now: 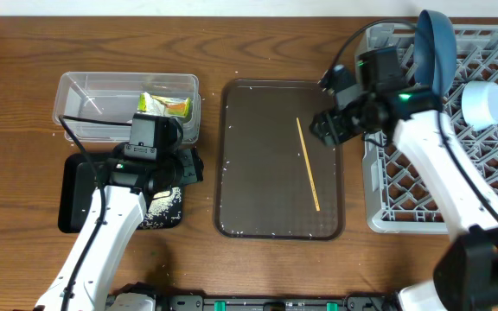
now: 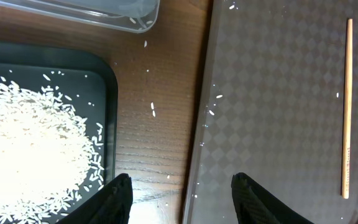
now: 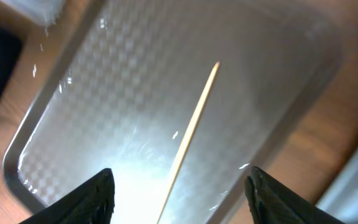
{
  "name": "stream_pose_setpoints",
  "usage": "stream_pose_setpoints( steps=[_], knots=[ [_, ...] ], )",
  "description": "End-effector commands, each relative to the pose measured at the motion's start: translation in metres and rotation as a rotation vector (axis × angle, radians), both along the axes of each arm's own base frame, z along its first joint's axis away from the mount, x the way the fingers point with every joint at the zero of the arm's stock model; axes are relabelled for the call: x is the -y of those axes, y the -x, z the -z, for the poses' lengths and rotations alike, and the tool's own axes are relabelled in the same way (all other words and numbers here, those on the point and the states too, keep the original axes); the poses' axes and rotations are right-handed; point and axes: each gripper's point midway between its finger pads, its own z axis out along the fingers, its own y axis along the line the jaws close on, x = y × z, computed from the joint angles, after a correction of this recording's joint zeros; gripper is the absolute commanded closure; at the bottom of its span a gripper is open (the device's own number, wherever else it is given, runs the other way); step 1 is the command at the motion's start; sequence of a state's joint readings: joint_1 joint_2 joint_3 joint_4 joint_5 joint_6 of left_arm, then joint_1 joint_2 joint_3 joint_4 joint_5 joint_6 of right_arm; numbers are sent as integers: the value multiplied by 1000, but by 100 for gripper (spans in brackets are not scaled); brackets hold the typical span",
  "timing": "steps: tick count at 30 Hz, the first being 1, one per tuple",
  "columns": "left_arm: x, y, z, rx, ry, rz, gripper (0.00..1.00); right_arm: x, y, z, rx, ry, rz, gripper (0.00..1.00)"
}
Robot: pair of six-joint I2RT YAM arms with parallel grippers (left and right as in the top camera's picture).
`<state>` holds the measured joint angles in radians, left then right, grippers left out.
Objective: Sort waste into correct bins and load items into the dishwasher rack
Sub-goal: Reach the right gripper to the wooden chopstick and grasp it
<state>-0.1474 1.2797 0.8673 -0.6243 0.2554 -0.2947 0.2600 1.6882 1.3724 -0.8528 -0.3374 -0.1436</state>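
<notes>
While the wooden stick lies diagonally on the brown serving tray, clear of its rims, the right gripper hangs open and empty near that tray's right edge, and the left gripper stands open and empty over the tabletop strip between the black tray holding rice and the serving tray's left rim.

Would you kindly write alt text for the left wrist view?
A heap of white rice lies in a black tray at left, stray grains on the wooden table. At right, a thin wooden stick lies on a brown tray. The left gripper is open, empty.
</notes>
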Motion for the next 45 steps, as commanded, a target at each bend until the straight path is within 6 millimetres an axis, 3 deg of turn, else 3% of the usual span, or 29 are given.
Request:
stream_pose_setpoints(
  steps=[1, 4, 11, 15, 21, 27, 29, 34, 39, 45],
  knots=[
    [-1, -4, -3, 9, -5, -5, 46, -6, 10, 29, -104, 70, 57, 33],
    [-1, -4, -3, 9, -5, -5, 46, -3, 16, 52, -164, 167, 122, 32],
    [-1, -4, -3, 9, -5, -5, 46, -18, 28, 84, -256, 212, 137, 36],
    [-1, -4, -3, 9, -5, -5, 46, -17, 35, 105, -291, 290, 176, 36],
    [-1, -4, -3, 9, -5, -5, 46, -24, 55, 137, -357, 357, 133, 39],
    [-2, -4, -3, 8, -6, -5, 46, -14, 57, 154, -355, 458, 165, 41],
    [-1, -4, -3, 7, -5, -5, 46, -13, 57, 154, -353, 465, 167, 48],
    [-2, -4, -3, 8, -6, -5, 46, -11, 56, 155, -360, 462, 207, 76],
    [-2, -4, -3, 8, -6, -5, 46, -8, 55, 155, -355, 473, 240, 90],
    [-1, -4, -3, 8, -5, -5, 46, -9, 55, 155, -358, 469, 240, 99]
  ],
)
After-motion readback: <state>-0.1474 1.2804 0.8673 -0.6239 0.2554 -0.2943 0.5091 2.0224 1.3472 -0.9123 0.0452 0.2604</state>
